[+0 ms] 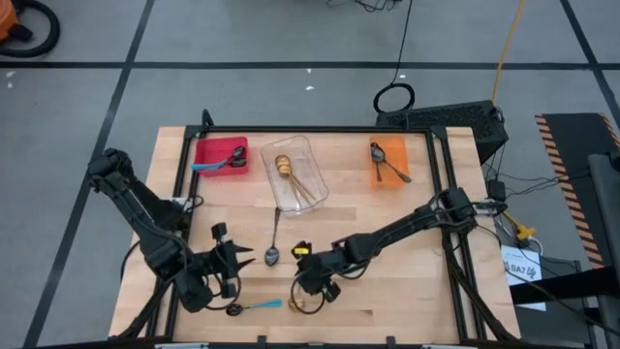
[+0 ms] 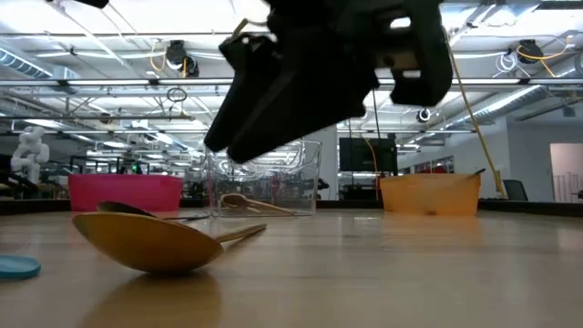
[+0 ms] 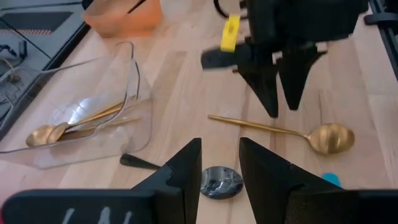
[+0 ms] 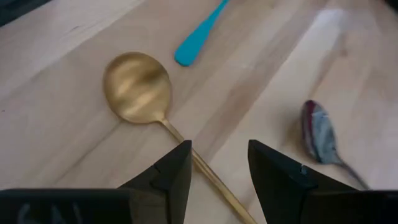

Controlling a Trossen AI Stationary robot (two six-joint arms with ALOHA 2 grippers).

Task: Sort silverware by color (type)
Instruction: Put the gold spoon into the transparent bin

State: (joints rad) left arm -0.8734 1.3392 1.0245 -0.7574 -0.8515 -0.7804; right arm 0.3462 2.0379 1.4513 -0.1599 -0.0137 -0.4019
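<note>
Over the gold spoon (image 4: 138,88) handle hovers the right gripper (image 4: 217,168), jaws spread, nothing held; best drop straight, straddle the slim stem, then pinch squarely.

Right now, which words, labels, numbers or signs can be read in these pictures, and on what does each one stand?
White paper sheet on the floor right of the table: printed characters, too small to read.
Yellow tag on the right arm: no text can be made out.
Bins, spoons and grippers: no writing visible.
</note>
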